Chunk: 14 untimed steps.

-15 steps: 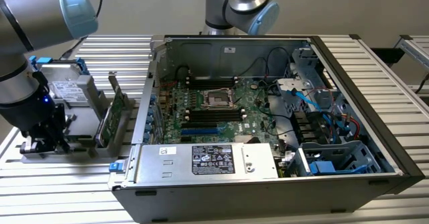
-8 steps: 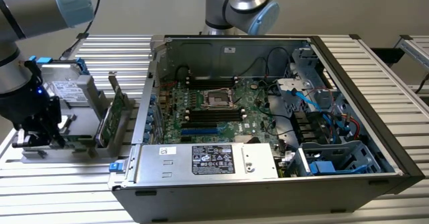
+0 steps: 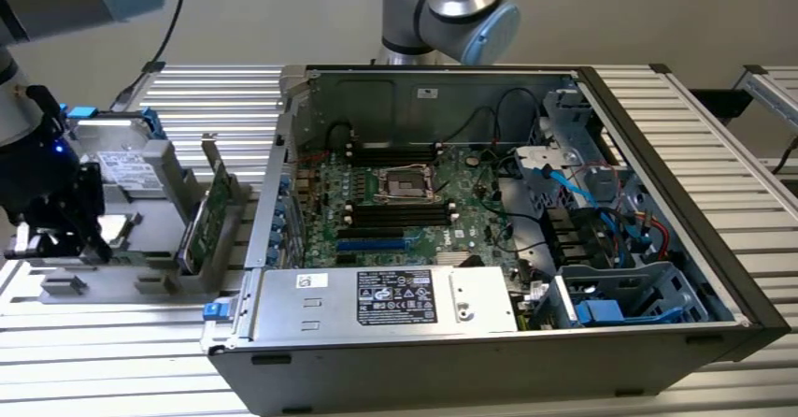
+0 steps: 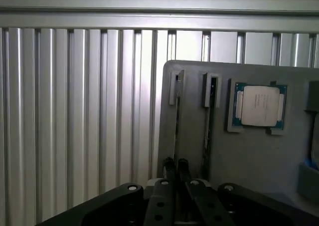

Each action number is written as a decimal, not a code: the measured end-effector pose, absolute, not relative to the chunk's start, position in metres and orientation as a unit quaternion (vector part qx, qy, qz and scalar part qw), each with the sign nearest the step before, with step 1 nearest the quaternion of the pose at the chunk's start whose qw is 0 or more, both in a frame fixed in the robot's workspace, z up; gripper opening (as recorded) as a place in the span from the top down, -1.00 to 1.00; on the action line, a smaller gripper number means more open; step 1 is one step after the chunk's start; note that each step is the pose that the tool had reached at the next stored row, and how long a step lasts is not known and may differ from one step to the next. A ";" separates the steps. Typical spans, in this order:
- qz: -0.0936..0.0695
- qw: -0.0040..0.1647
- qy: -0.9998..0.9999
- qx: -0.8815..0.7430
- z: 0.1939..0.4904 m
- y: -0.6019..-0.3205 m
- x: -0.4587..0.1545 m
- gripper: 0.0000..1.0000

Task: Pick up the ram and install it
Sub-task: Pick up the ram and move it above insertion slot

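While the ram [image 4: 177, 121] is held edge-on just above the tray [image 4: 249, 156], the gripper [image 4: 176, 165] is pinching it, jaws nearly shut. So the pick-up step looks underway, with the ram already lifted. The next move is calling for a further lift and a carry to the case, no twisting, with the case [image 3: 679, 211] sitting well apart.

surface: slatted aluminium table [image 3: 100, 380] | exterior view's left: grey parts fixture [image 3: 144, 253] | exterior view's right: open PC case [image 3: 374, 375], on its side
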State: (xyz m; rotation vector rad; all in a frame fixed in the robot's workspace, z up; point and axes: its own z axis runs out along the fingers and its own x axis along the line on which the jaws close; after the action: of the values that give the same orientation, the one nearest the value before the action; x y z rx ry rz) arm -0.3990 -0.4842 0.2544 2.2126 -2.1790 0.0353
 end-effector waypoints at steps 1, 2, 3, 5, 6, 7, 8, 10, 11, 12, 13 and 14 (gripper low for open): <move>0.011 0.018 -0.701 0.712 0.259 -0.484 -0.398 0.73; 0.011 0.018 -0.702 0.712 0.263 -0.484 -0.397 0.73; 0.011 0.017 -0.702 0.712 0.266 -0.484 -0.395 0.73; 0.010 0.017 -0.702 0.712 0.273 -0.484 -0.391 0.73; 0.010 0.016 -0.702 0.712 0.276 -0.484 -0.389 0.73; 0.009 0.016 -0.702 0.712 0.280 -0.484 -0.386 0.73; 0.008 0.015 -0.702 0.712 0.283 -0.484 -0.383 0.73; 0.007 0.013 -0.702 0.712 0.289 -0.484 -0.375 0.73; 0.006 0.012 -0.702 0.713 0.292 -0.484 -0.371 0.73; 0.005 0.011 -0.701 0.713 0.295 -0.484 -0.367 0.73; 0.004 0.010 -0.701 0.713 0.298 -0.484 -0.363 0.73; 0.002 0.009 -0.701 0.713 0.301 -0.484 -0.358 0.73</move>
State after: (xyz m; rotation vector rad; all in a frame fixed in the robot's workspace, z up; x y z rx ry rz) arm -0.3583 -0.4843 0.3008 2.2267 -2.1909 0.0074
